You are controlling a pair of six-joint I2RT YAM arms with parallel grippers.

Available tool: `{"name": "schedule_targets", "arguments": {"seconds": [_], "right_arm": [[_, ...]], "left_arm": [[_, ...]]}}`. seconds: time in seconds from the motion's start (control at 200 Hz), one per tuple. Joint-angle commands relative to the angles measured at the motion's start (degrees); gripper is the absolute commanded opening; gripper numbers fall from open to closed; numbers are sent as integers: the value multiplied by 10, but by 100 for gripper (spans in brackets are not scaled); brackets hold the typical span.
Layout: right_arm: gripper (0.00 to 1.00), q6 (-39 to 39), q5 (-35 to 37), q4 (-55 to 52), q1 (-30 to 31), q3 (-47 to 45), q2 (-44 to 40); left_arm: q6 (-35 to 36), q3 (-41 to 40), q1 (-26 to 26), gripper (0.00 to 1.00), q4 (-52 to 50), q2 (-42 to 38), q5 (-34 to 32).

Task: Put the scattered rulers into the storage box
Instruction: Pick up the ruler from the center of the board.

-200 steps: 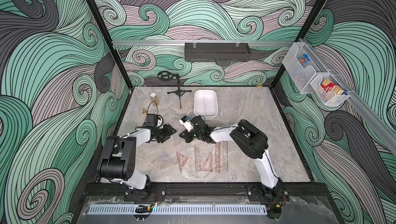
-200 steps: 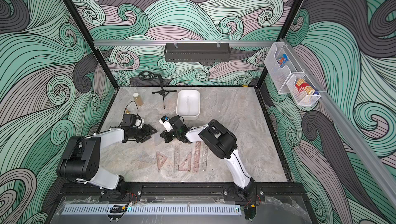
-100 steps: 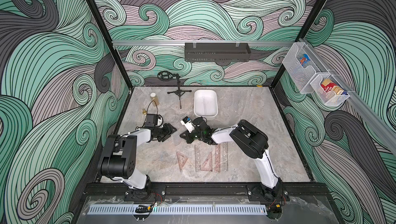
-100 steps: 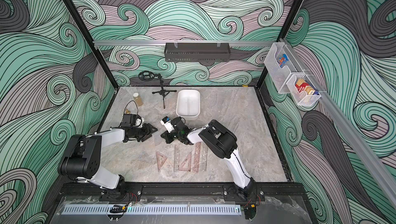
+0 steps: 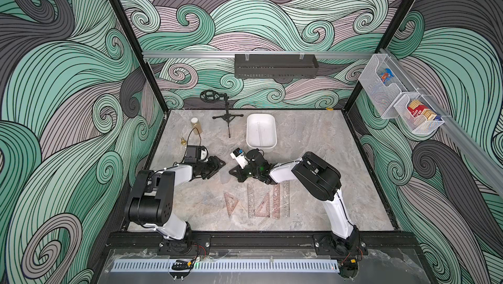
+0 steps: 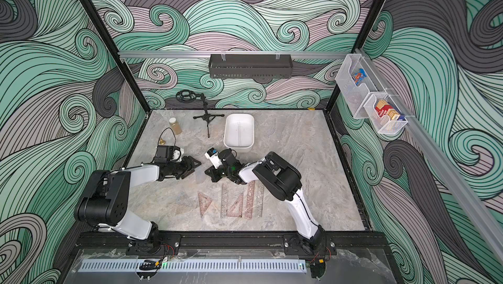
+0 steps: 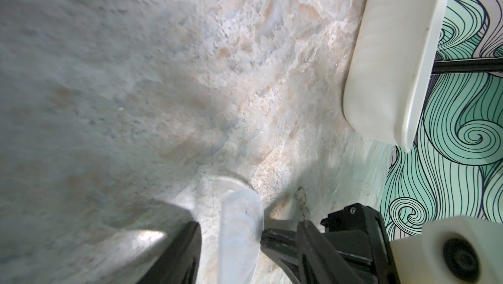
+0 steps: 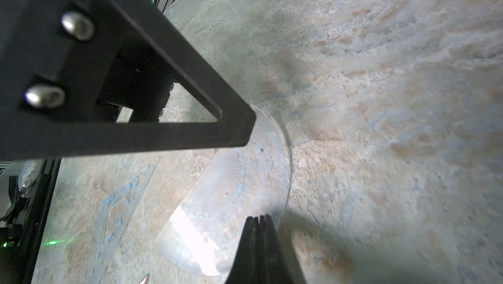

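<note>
A clear half-round protractor [image 5: 224,178] [image 6: 200,179] lies between my two grippers in mid-table. It is tipped up, showing nearly edge-on in the left wrist view [image 7: 239,231] and face-on in the right wrist view [image 8: 245,176]. My left gripper [image 5: 221,164] [image 7: 231,231] is open, its fingers [image 8: 245,122] on either side of the protractor. My right gripper [image 5: 232,172] [image 8: 258,218] is shut, its tips pressed against the protractor. Pinkish rulers [image 5: 276,201] and set squares [image 5: 261,205] lie near the front. The white storage box [image 5: 268,122] [image 7: 386,51] stands behind the grippers.
A small tripod stand [image 5: 228,116], a capped bottle [image 5: 196,125] and a brass bell [image 5: 183,140] stand at the back left. A faint clear set square [image 8: 122,195] lies beside the protractor. A black shelf [image 5: 275,66] and mesh baskets [image 5: 394,100] hang on the walls.
</note>
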Motion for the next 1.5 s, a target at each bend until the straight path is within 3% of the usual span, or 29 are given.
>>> {"name": "schedule_targets", "arguments": {"seconds": [0.0, 0.25, 0.47, 0.61, 0.795, 0.986, 1.106, 1.246, 1.496], "right_arm": [[0, 2, 7, -59, -3, -17, 16], [0, 5, 2, -59, -4, -12, 28], [0, 5, -3, -58, -7, -15, 21], [0, 10, -14, -58, -14, -20, -15], [3, 55, -62, -51, -41, -39, -113], [36, 233, -201, 114, -100, -97, -164], [48, 363, -268, 259, -117, -118, -152], [54, 486, -300, 402, -124, -128, -123], [52, 522, -310, 445, -126, -133, -102]], "left_arm": [[-7, -37, -9, 61, -72, 40, -43], [-23, -53, -31, 52, -36, 58, -21], [-17, -48, -32, 25, -45, 47, -26], [-7, -39, -32, 0, -54, 37, -22], [4, -6, -32, 0, -37, 5, 46], [-53, 11, -32, 0, 97, -46, 192], [-126, 6, -36, 0, 213, -60, 247], [-201, -12, -46, 0, 337, -66, 273], [-242, -29, -50, 0, 408, -70, 275]]}}
